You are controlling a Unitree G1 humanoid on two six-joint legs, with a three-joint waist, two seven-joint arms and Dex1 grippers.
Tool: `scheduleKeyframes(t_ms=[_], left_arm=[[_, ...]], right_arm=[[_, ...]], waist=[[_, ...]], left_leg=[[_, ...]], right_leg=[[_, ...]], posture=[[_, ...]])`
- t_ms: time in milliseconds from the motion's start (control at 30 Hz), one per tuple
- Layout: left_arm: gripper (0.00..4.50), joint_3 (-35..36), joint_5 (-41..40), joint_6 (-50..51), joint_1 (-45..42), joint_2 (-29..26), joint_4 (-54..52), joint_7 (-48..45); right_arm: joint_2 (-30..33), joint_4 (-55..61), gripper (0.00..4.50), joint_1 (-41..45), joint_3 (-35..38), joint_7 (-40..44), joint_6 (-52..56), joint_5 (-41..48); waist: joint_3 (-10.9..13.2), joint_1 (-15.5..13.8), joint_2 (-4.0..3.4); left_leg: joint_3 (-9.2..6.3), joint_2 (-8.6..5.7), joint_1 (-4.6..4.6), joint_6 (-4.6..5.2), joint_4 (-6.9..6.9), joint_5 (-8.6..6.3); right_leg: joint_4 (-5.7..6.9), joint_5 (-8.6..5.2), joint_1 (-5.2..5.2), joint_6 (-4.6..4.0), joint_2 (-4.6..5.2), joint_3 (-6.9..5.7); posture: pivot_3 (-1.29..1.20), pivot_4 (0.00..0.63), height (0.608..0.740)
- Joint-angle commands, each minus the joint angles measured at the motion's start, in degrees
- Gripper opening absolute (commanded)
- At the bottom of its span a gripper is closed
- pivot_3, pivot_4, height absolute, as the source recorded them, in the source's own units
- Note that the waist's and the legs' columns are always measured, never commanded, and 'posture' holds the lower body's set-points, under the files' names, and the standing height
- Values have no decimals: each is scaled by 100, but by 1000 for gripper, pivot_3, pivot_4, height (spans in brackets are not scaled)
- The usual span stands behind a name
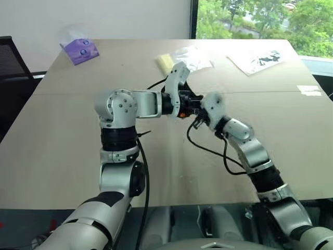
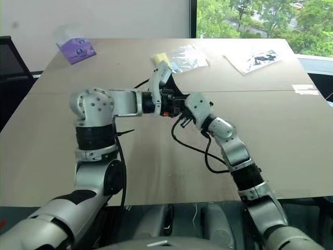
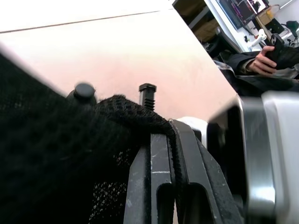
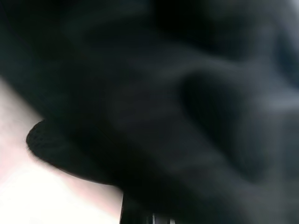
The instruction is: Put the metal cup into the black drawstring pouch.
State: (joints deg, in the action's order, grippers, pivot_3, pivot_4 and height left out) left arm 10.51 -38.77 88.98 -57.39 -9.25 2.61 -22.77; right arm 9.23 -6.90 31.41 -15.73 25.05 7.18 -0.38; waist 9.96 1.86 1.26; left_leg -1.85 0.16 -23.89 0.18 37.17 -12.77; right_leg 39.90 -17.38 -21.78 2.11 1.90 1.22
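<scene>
Above the middle of the desk (image 1: 62,135), the left tool (image 3: 170,154) was clamped tight on the black pouch's (image 3: 56,154) mesh edge; the right tool (image 1: 200,117), fingers closed, met it there, the pouch held between them.

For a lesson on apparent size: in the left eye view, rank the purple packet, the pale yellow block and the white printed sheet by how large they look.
1. White printed sheet with black markings, largest.
2. Purple packet.
3. Pale yellow block, smallest.
All lie far back on the table.
</scene>
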Motion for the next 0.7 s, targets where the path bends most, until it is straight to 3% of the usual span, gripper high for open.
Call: scheduleKeyframes(t_ms=[33, 133, 167, 267, 433, 533, 700], left_arm=[[0, -777, -291, -271, -337, 103, -129, -677], [0, -898, -355, -307, -371, 44, -130, -877], [0, -902, -364, -317, -381, 45, -111, -913], [0, -706, -394, -219, -417, 213, 15, -888], [0, 58, -310, -178, -345, 555, 598, -585], [0, 243, -214, -240, -317, 462, 807, -599], [0, 186, -161, -481, -185, 181, 1007, -845]], right_arm=[[-1051, 349, 15, 247, 416, -191, 892, 1147], [-1649, 576, 15, 358, 1292, -342, 1873, 2351], [-1579, 584, 15, 378, 1238, -294, 1854, 2197], [-766, 448, 15, 334, 165, 111, 1013, 748], [-648, 509, 15, 248, 169, 32, 1128, 538], [-315, 814, 15, 178, 142, 320, 1472, 464], [-173, 1344, 1953, 55, 506, 290, 2330, 810]], waist=[[1, 62, 0], [1, 49, -1], [1, 34, -2], [2, -16, -2], [2, 19, -2], [2, 46, -2], [2, 42, -1]], left_leg=[[2, 9, 0, -4, -3, 1], [-4, 18, 4, -15, -18, 7], [-5, 17, 3, -15, -17, 7], [-5, -9, 1, -9, -13, 6], [-7, -3, 2, -6, -9, 4], [-5, 2, 3, -7, -11, 4], [-2, -1, 1, -7, -11, 4]], right_leg=[[0, 1, -2, -1, 3, 4], [-2, 1, -3, -4, 4, 8], [-4, 1, -3, -4, 6, 7], [-7, 1, -2, -3, 6, 3], [-3, 0, -1, -1, 1, 1], [-2, 0, -2, -2, 2, 2], [-4, 0, -2, -2, 4, 3]], posture=[[0, 150, 740], [0, 150, 740], [0, 150, 740], [0, 150, 740], [0, 150, 740], [0, 150, 740], [0, 150, 740]])
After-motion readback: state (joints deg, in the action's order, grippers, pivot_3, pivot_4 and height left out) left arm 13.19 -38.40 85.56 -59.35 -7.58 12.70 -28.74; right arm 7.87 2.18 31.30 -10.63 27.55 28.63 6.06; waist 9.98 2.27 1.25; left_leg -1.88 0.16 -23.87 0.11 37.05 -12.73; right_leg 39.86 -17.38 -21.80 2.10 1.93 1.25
